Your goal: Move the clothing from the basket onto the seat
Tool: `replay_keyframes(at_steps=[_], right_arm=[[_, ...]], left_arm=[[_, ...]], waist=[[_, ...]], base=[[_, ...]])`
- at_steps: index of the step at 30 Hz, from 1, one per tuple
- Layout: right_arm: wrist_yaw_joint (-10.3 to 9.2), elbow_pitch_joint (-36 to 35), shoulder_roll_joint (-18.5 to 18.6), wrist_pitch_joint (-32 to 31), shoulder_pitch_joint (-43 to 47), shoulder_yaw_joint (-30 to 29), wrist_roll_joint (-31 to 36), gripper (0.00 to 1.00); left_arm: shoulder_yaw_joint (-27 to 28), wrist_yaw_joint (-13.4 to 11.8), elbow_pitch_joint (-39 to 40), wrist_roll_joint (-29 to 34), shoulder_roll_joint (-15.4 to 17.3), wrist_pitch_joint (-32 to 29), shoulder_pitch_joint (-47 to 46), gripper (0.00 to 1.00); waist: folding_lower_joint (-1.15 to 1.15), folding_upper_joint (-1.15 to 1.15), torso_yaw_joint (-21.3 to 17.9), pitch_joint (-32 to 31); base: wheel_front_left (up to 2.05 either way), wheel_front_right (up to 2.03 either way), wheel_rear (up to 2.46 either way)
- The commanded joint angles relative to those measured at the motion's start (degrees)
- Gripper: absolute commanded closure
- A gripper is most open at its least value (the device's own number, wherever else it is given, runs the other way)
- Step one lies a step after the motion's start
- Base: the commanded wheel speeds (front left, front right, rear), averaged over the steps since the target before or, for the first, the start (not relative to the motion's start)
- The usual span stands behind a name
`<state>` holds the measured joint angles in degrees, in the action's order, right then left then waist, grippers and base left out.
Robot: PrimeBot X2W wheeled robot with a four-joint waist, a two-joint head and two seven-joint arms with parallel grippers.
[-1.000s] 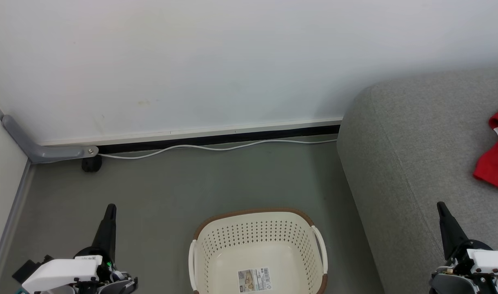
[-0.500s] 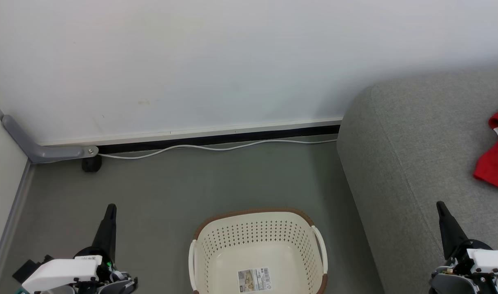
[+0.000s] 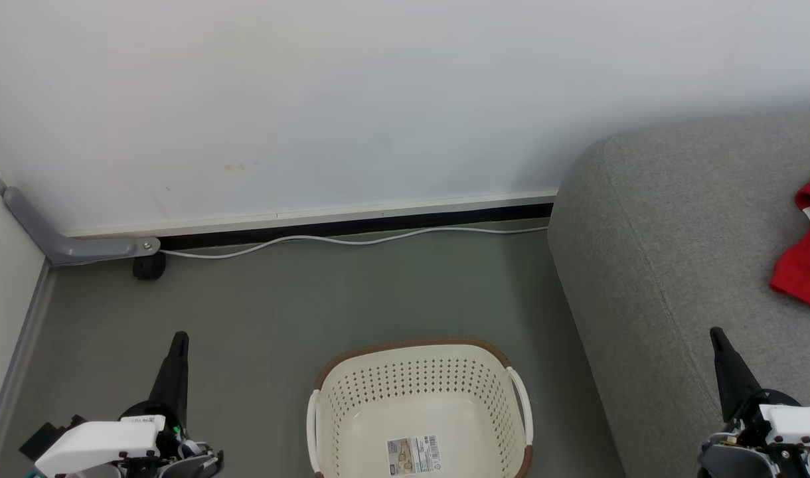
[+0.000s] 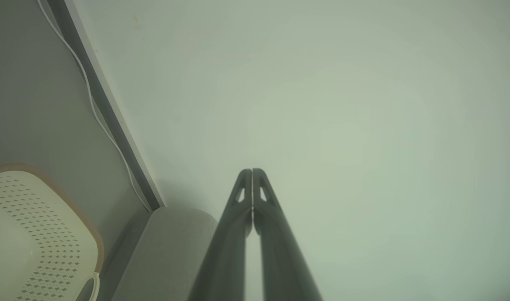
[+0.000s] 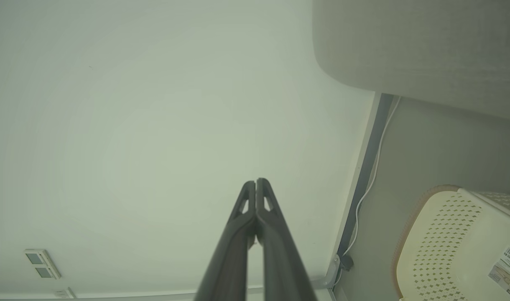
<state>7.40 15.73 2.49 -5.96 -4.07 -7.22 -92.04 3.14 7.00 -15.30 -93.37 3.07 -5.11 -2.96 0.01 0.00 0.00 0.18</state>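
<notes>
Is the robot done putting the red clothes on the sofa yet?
Looks finished. Done: the basket holds just its paper label, and red clothing lies on the seat. In hand: nothing; the left gripper and right gripper are both shut and empty. Left: nothing I can see, though the basket's near end is out of frame.

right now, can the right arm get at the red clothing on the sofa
Probably yes. The right fingers, shut, sit over the seat, and the clothing lies uncovered on it ahead of them, with nothing between. They would have to open first.
</notes>
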Motion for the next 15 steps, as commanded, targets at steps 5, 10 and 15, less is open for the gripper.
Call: replay_keyframes(at_steps=[5,10,15], right_arm=[[0.09,-1.72,0.55,-0.38,-2.1,0.88,-0.27,1.0],[0.09,-1.71,0.54,-0.4,-2.1,0.86,-0.26,1.0],[0.09,-1.71,0.53,-0.41,-2.1,0.84,-0.24,1.0]], left_arm=[[2.11,0.48,1.31,0.15,0.73,-0.35,-3.12,1.0],[2.2,0.48,1.3,0.22,0.68,-0.42,-3.13,1.0],[2.27,0.48,1.3,0.28,0.62,-0.48,-3.13,1.0]], waist=[[0.0,0.0,0.0,0.0],[0.0,0.0,0.0,0.0],[0.0,0.0,0.0,0.0]], base=[[0.0,0.0,0.0],[0.0,0.0,0.0],[0.0,0.0,0.0]])
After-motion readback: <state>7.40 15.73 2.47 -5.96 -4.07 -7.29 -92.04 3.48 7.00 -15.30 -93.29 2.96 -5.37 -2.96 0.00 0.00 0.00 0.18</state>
